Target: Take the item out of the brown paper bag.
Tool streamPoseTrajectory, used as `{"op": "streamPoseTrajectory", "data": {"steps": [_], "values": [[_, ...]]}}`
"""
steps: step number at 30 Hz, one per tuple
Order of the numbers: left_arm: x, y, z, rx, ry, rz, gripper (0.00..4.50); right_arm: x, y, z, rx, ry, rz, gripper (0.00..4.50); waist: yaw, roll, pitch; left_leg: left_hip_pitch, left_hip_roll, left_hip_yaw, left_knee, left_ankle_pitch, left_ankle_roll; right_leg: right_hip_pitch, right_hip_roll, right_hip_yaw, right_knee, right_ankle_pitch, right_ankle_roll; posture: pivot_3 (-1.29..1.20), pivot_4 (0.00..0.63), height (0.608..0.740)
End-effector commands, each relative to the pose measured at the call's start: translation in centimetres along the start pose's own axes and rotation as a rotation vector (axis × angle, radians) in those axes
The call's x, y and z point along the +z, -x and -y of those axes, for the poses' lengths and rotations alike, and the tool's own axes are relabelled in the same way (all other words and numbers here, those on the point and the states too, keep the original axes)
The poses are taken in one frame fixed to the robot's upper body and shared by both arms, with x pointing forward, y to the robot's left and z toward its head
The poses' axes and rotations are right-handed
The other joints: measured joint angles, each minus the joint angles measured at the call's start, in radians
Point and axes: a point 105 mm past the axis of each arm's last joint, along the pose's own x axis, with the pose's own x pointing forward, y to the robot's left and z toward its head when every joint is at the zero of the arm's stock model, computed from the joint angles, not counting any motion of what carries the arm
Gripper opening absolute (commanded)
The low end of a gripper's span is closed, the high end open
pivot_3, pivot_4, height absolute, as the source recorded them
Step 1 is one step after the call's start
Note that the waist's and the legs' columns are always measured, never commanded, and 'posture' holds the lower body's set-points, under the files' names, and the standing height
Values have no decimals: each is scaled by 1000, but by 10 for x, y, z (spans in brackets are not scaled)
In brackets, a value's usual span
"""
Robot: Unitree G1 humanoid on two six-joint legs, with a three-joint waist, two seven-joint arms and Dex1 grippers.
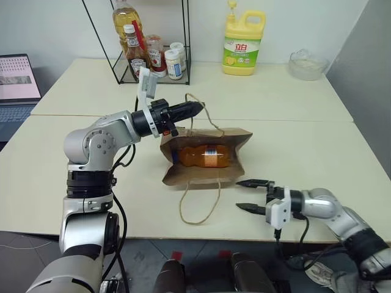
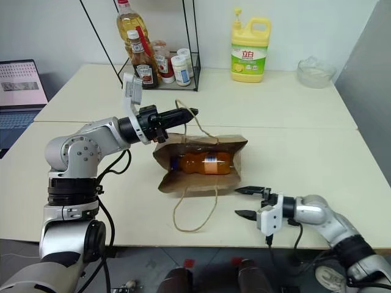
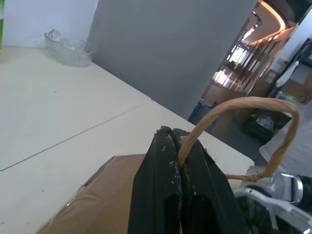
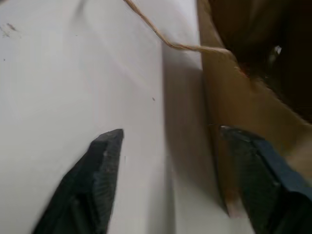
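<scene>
Brown paper bag [image 1: 204, 155] handle [image 3: 253, 122] pinched in left hand [image 1: 197, 108]; right hand [image 1: 248, 195] spread apart, empty.

Creased, seemingly matt brown paper bag [image 1: 201, 168]

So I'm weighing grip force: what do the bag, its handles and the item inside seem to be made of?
The brown paper bag looks like matte kraft paper, creased and folded. Its loop handle seems twisted paper cord, judging by its fibrous tan strand. The small bottle looks like clear glossy plastic: orange liquid shows through.
</scene>
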Motion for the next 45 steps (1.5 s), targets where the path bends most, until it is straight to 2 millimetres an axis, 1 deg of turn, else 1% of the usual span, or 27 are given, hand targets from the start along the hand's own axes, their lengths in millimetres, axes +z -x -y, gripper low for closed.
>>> {"op": "streamPoseTrajectory", "data": {"steps": [1, 2, 4, 6, 7, 8, 10, 13, 15, 16, 21, 25, 26, 29, 34, 39, 41, 45], "values": [[15, 3, 8, -34, -40, 43, 0, 22, 18, 39, -150, -19, 5, 4469, 2, 0, 0, 0, 0, 0, 0, 0, 0, 0, 0, 0, 0, 0, 0, 0, 150, 740], [15, 3, 7, -32, -40, 44, 0, 26, 20, 48, -188, -40, 5, 4469, 0, 0, 0, 0, 0, 0, 0, 0, 0, 0, 0, 0, 0, 0, 0, 0, 150, 740], [16, 2, 0, -8, -39, 54, 0, 34, 16, 66, -237, -84, 7, 4469, -4, 0, 0, 0, 0, 0, 0, 0, 0, 0, 0, 1, 0, 0, 0, 0, 150, 740], [19, 1, -3, 0, -40, 61, 0, 50, 7, 79, -253, -163, 55, 4469, -4, 0, 0, 1, 0, 0, 0, 0, 0, 0, 1, 1, 1, 0, 0, 0, 150, 740], [20, 1, -4, -1, -41, 63, 0, 56, 3, 82, -251, -199, 75, 4469, -4, 0, 0, 1, 0, 0, 0, 0, 0, 0, 1, 1, 1, 0, 0, 0, 150, 740], [21, 0, -4, -7, -43, 61, 0, 64, -3, 86, -236, -286, 111, 4304, -2, 0, 0, 0, 0, -1, 0, 0, 0, 0, 1, 0, 1, 0, 0, 0, 150, 740], [21, -1, -4, -14, -47, 58, 0, 73, -13, 91, -218, -444, 154, 3892, -1, 0, 0, -1, 0, -1, 0, 0, 0, -1, 1, 0, 0, 0, 0, 0, 150, 740], [22, -2, -5, -16, -55, 53, 0, 83, -28, 103, -195, -694, 228, 2883, 1, 0, 0, -3, 0, -1, 0, 1, -1, -2, 1, -1, -1, 0, 0, 0, 150, 740], [23, -3, -5, -18, -59, 53, 0, 95, -40, 110, -164, -809, 293, 2177, -1, 0, 0, -3, 1, -1, 0, 1, -1, -2, 1, -1, -1, 0, 0, 0, 150, 740], [24, -3, -4, -19, -61, 53, 0, 98, -44, 111, -153, -838, 307, 1880, -1, 0, 0, -4, 1, -2, 0, 1, -1, -3, 1, -1, -1, 0, 0, 0, 150, 740], [25, -2, -3, -20, -72, 49, 0, 108, -67, 103, -78, -881, 337, 40, -1, 0, 0, -9, 1, -3, 0, 1, -1, -7, 1, -3, -2, 0, 0, 0, 150, 740], [24, -2, -1, -27, -73, 49, 0, 105, -89, 104, -71, -910, 348, 15, -3, 0, 0, -14, 1, -3, 0, 1, -2, -13, 1, -4, 0, 0, 0, 0, 150, 740], [23, -2, -1, -29, -73, 48, 0, 104, -92, 104, -69, -908, 345, 15, -3, 0, 0, -14, 1, -3, 0, 1, -2, -13, 1, -4, 1, 0, 0, 0, 150, 740], [23, -3, 0, -32, -74, 50, 0, 90, -104, 106, -98, -890, 290, 15, -3, 0, 0, -14, 2, -3, 0, 1, -2, -14, 1, -5, 1, 0, 0, 0, 150, 740], [19, -5, 4, -41, -76, 51, 0, 78, -116, 101, -111, -851, 214, 15, -3, 0, 0, -15, 2, -3, 0, 1, -2, -15, 1, -5, 1, 0, 0, 0, 150, 740], [18, -7, 8, -51, -78, 56, 0, 56, -121, 97, -174, -752, 38, 15, -4, 0, 0, -15, 2, -3, 0, 1, -2, -16, 1, -5, 2, 0, 0, 0, 150, 740], [17, -8, 9, -52, -79, 56, 0, 47, -119, 97, -189, -707, -31, 15, -3, 0, 0, -15, 2, -3, 0, 1, -2, -16, 1, -5, 2, 0, 0, 0, 150, 740], [17, -9, 12, -61, -84, 59, 0, 30, -110, 92, -172, -525, -169, 15, -3, 0, 0, -15, 2, -3, 0, 1, -2, -16, 1, -5, 1, 0, 0, 0, 150, 740]]}}
